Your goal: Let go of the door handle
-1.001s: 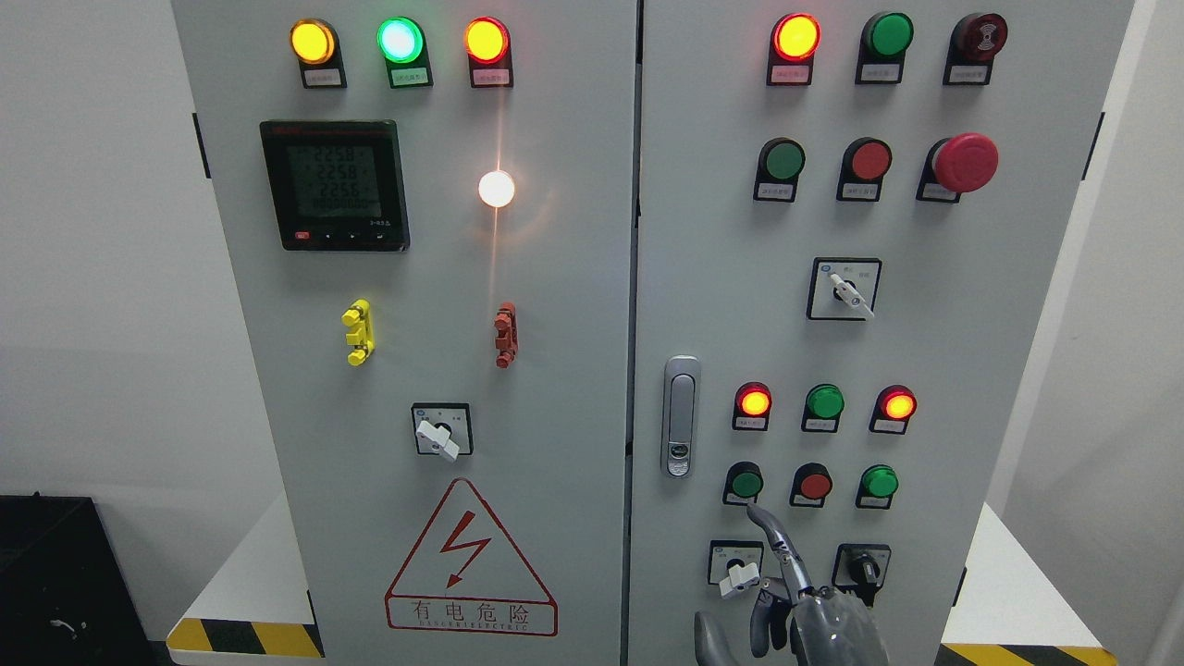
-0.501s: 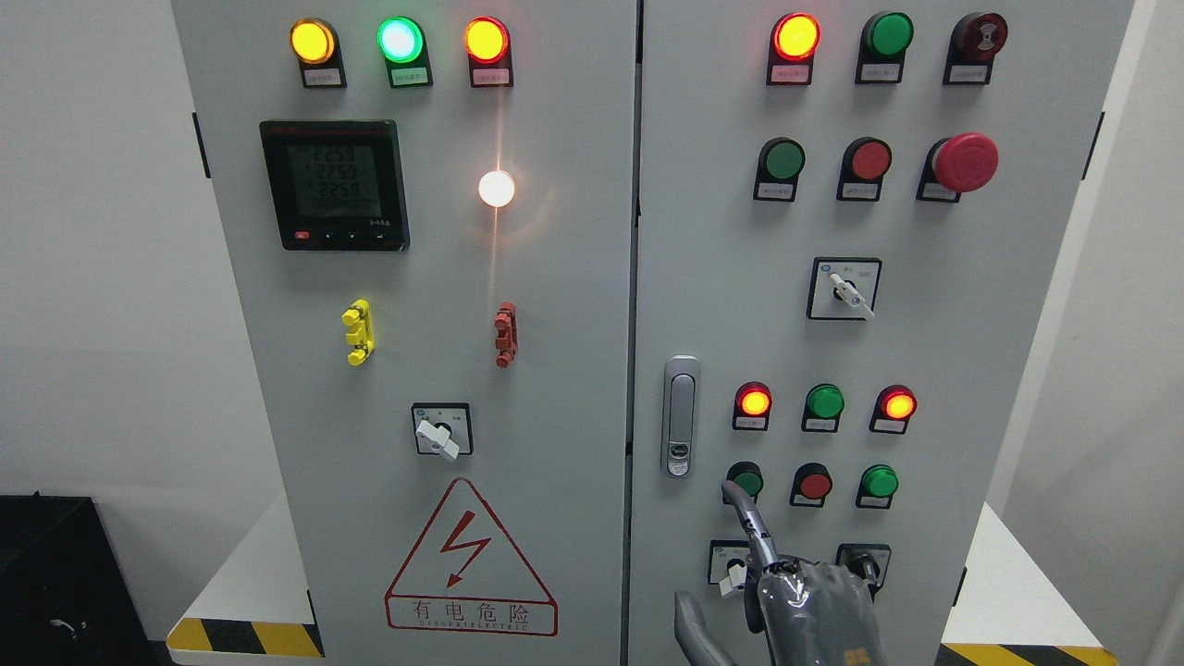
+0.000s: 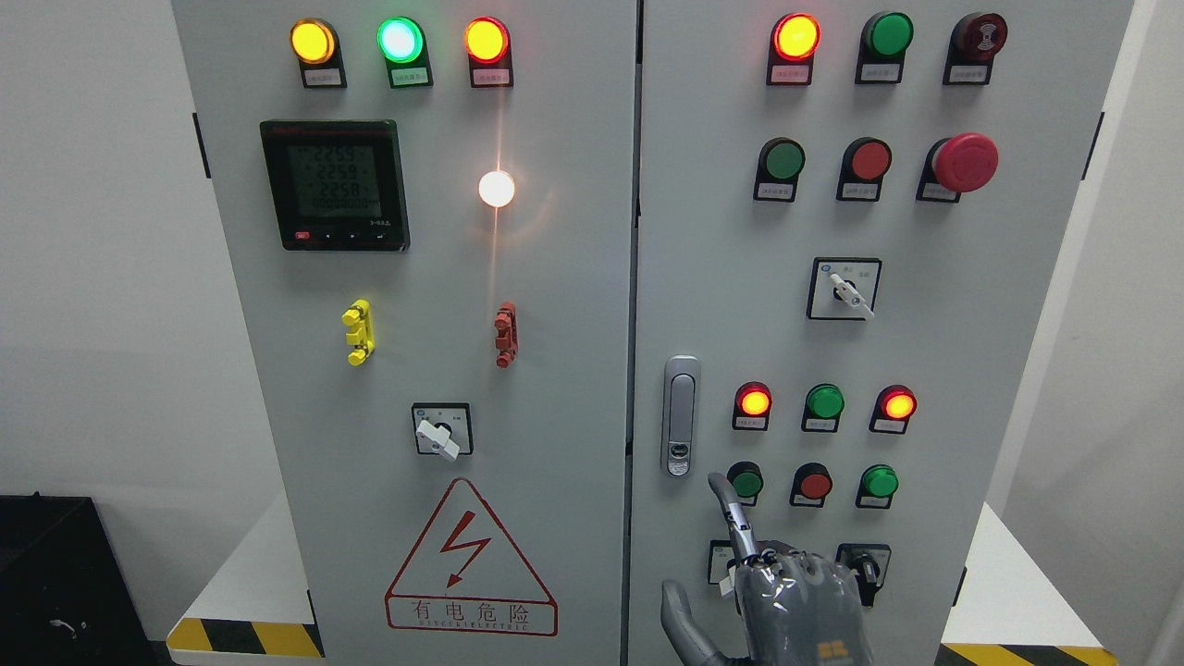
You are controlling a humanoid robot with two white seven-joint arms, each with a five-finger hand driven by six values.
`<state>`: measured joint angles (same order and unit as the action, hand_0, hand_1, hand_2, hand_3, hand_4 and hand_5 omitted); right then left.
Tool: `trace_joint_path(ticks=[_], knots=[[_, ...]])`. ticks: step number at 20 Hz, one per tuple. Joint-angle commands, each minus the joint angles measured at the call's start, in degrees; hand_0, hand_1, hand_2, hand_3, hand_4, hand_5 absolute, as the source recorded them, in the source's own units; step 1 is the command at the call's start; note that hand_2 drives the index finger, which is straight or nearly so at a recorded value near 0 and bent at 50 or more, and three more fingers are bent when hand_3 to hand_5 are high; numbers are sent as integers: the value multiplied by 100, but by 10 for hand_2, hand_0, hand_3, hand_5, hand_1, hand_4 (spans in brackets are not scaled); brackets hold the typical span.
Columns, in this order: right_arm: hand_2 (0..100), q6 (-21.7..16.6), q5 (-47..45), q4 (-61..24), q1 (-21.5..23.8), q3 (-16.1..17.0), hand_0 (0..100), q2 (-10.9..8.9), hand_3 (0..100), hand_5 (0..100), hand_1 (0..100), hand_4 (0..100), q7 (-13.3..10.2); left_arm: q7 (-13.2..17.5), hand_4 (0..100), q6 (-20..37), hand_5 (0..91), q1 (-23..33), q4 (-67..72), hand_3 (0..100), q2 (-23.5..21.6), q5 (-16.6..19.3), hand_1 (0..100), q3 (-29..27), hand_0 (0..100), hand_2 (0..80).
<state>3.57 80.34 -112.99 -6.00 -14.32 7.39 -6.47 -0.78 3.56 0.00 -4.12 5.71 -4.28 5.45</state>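
Observation:
The silver door handle [image 3: 682, 415] stands upright at the left edge of the right cabinet door [image 3: 925, 231], flush in its recess. My right hand [image 3: 782, 606] rises from the bottom edge, right of the middle, below and to the right of the handle. Its index finger [image 3: 731, 513] points up, with the tip just right of the handle's lower end and beside a green button [image 3: 746, 482]. The thumb [image 3: 680, 622] sticks out to the left and the other fingers are curled. The hand holds nothing and does not touch the handle.
The right door carries lit red lamps [image 3: 755, 402], green and red buttons, a red emergency button [image 3: 965, 162] and rotary switches [image 3: 844, 289]. The left door [image 3: 555, 277] has a meter [image 3: 335, 184], lamps and a warning triangle [image 3: 470, 560]. A black box [image 3: 55, 578] sits at the lower left.
My right hand has shifted left. Its index fingertip has moved from beside the lower buttons to just right of the handle's lower end.

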Motion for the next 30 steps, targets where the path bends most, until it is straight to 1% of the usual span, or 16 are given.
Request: trace_joint_path(ticks=[1, 4, 8, 10, 11, 15, 18, 30], knots=[[0, 170, 280, 330, -199, -370, 500, 25, 923, 984, 232, 934, 5, -1, 0, 5, 0, 97, -1, 0, 0, 6, 556, 0, 120, 0], [0, 329, 359, 471, -270, -413, 502, 25, 918, 981, 227, 932, 5, -1, 0, 5, 0, 97, -1, 0, 0, 6, 556, 0, 120, 0], [0, 373, 377, 690, -401, -466, 502, 25, 917, 980, 220, 932, -4, -1, 0, 5, 0, 97, 8, 0, 0, -3, 556, 0, 120, 0], [0, 504, 420, 744, -445, -484, 502, 25, 916, 975, 216, 930, -4, -1, 0, 5, 0, 97, -1, 0, 0, -3, 556, 0, 120, 0], [0, 566, 447, 770, -454, -484, 502, 25, 916, 971, 212, 929, -4, -1, 0, 5, 0, 97, -1, 0, 0, -3, 556, 0, 120, 0], [0, 610, 473, 858, -480, -484, 500, 25, 919, 968, 209, 934, -4, -1, 0, 5, 0, 97, -1, 0, 0, -3, 556, 0, 120, 0], [0, 750, 474, 919, -595, -484, 499, 25, 919, 967, 207, 936, -4, -1, 0, 5, 0, 97, 8, 0, 0, 6, 556, 0, 120, 0], [0, 777, 579, 1104, -806, -405, 499, 17, 922, 964, 198, 929, -13, -1, 0, 5, 0, 97, -1, 0, 0, -3, 556, 0, 120, 0]])
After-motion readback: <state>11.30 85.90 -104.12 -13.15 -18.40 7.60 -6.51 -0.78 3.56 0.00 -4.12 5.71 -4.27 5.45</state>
